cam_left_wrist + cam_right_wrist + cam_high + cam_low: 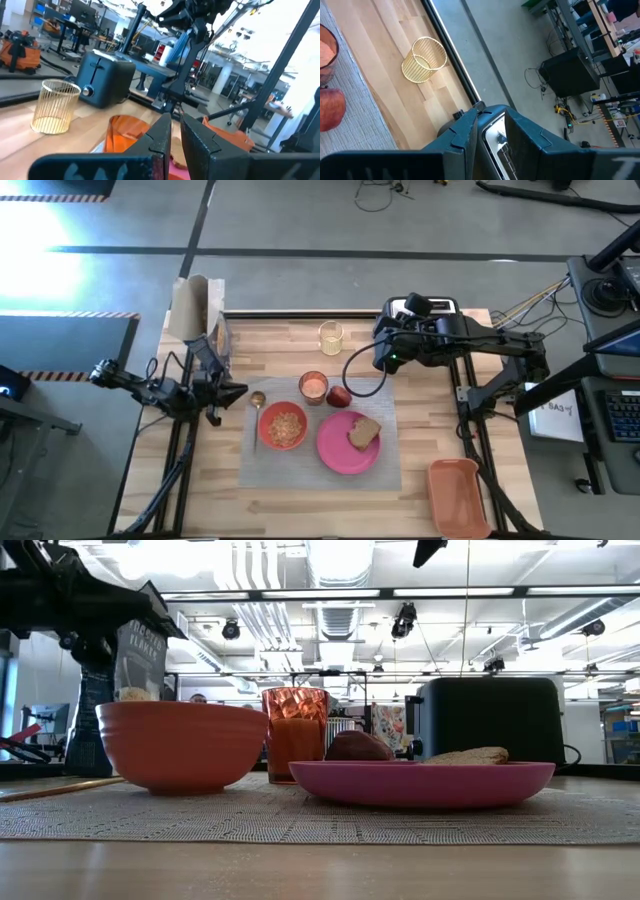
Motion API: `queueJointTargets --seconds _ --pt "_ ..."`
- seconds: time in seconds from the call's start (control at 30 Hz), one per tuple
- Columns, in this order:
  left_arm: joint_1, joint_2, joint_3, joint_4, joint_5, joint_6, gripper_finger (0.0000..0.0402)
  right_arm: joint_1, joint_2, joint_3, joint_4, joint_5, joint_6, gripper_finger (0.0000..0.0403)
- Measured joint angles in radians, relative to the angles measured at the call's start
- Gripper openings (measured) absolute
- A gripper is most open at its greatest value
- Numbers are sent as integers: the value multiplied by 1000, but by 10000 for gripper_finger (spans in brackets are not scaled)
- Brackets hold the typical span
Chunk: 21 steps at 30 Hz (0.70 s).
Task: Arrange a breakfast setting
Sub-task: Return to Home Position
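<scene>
A grey placemat (320,442) lies mid-table. On it rest a pink plate (340,450) with a brown toast slice (364,433), an orange-red bowl (284,426) of cereal, a glass of orange-pink drink (313,386) and a red fruit (339,396). A spoon (256,406) lies along the mat's left edge. My left gripper (236,392) is shut and empty, raised just left of the spoon. My right gripper (384,358) is part open and empty, raised right of the glass and in front of the toaster.
A black-and-silver toaster (432,310) stands at the far edge under my right arm. A yellow wire cup (331,337) stands far of the mat. A cereal bag (196,308) stands at the far left. An orange bin (458,495) sits at the near right.
</scene>
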Motion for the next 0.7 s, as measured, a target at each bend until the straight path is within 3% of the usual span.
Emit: queueJointTargets --seconds 0.7 --pt "4 4 0 -78 15 4 25 0 0 0 17 0 0 91"
